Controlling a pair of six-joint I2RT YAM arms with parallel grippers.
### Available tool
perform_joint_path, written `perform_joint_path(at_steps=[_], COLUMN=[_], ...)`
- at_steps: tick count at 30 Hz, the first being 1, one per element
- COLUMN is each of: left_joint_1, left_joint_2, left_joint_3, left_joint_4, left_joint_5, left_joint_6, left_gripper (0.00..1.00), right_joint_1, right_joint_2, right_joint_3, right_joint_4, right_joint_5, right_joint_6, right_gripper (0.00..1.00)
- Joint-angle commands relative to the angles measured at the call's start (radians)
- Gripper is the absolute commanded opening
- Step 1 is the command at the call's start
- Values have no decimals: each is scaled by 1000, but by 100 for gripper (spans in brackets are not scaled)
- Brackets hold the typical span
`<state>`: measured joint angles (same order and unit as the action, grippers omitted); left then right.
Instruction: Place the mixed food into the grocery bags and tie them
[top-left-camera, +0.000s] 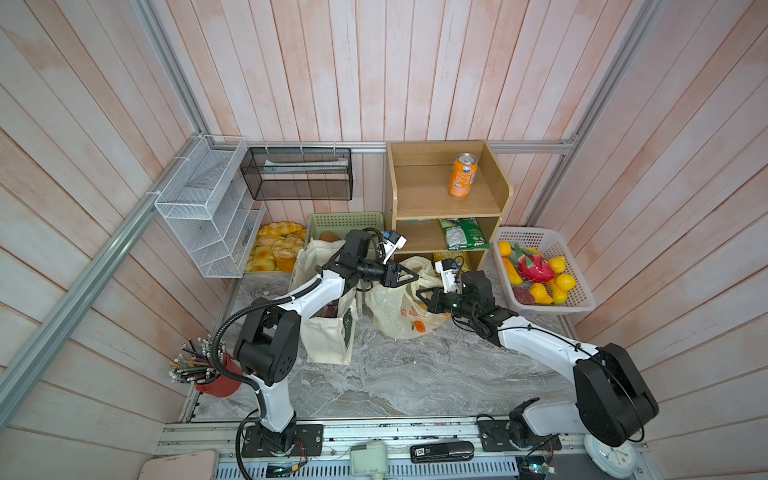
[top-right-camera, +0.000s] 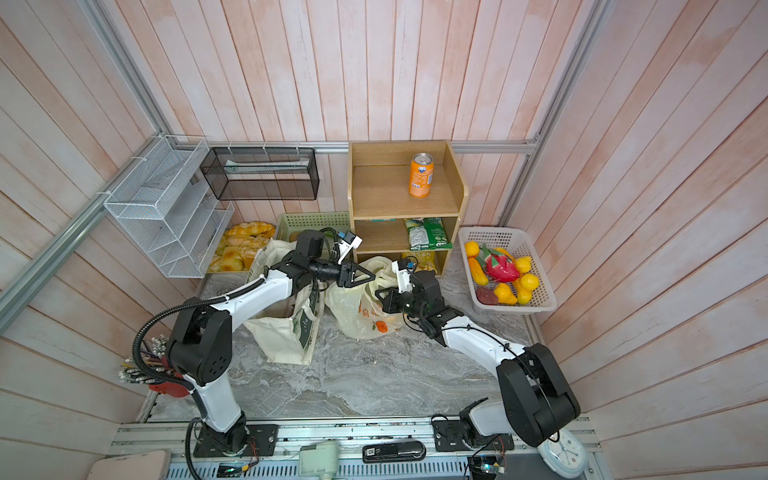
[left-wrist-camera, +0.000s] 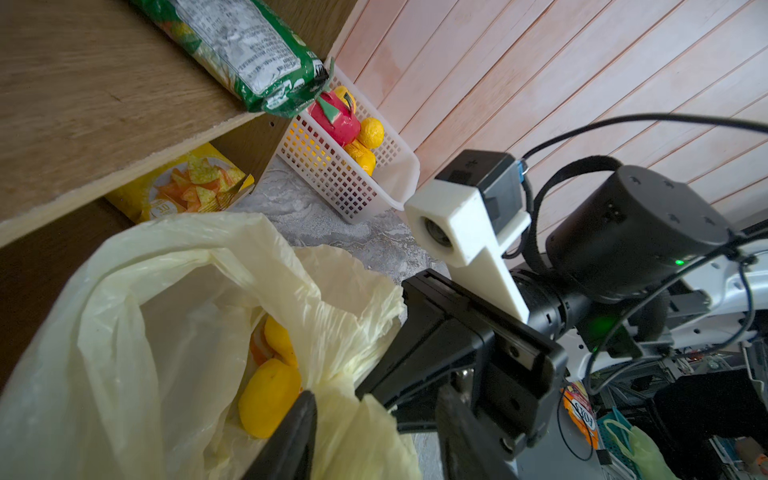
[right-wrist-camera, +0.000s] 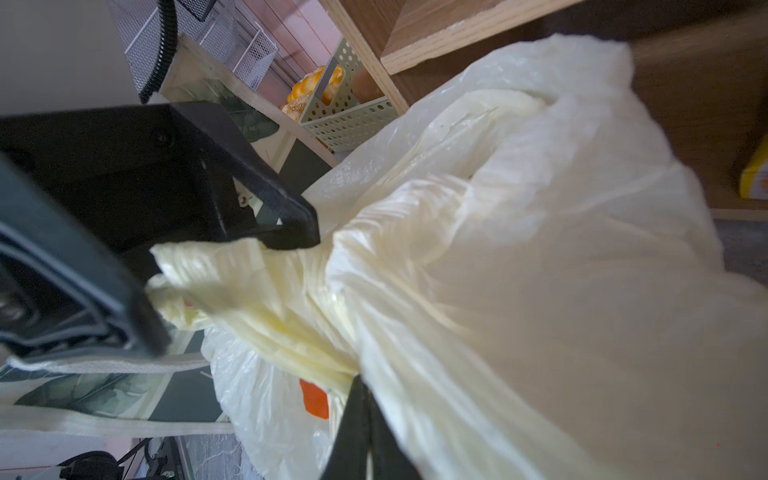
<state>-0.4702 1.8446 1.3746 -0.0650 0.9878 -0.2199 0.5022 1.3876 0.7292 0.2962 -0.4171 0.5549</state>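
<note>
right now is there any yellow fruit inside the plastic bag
Yes, the left wrist view shows yellow fruit lying inside the open plastic bag.

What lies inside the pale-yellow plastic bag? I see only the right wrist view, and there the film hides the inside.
Observer: In the left wrist view, a yellow lemon-like fruit lies inside the plastic bag.
Operator: Is the bag's mouth tied?
Observer: No. In the left wrist view the mouth stands wide open, so the fruit shows through it.
Operator: Is any can outside the bags?
Observer: Yes. In both top views an orange soda can stands upright on the top level of the wooden shelf.
</note>
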Motion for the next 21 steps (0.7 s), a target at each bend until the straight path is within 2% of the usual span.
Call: perform_joint_path(at_steps=[1, 6, 8, 12, 16, 17, 18, 19, 21], left_joint_1=[-3, -3, -3, -10, -25, -28, -31, -33, -39], left_joint_2=[7, -4, -2, 2, 6, 5, 2, -8, -36], left_joint_3=[17, 18, 20, 27, 45, 52, 53, 50, 29], left_joint_4=[-63, -133, -149, -157, -174, -182, -185, -180, -148], left_joint_5=[-11, -51, -59, -74, -105, -117, -125, -139, -174], left_joint_6=[59, 114, 125, 134, 149, 168, 175, 176, 176], left_gripper=[53, 55, 51, 32, 5, 0, 0, 0, 0], right_joint_1=[-2, -2, -2, -3, -2, -2, -3, -3, -11], right_joint_2=[-2, -4, -3, -2, -11, -16, -24, -38, -74], right_joint_3=[-10, -8, -6, -8, -17, -20, -19, -16, -11], right_joint_4=[13, 12, 15, 16, 14, 8, -4, -22, -54], right_joint_5=[-3, -2, -3, -9, -18, -21, -25, -25, -22], right_joint_6=[7, 5, 7, 10, 15, 16, 17, 19, 44], right_gripper=[0, 0, 0, 0, 0, 0, 0, 8, 32])
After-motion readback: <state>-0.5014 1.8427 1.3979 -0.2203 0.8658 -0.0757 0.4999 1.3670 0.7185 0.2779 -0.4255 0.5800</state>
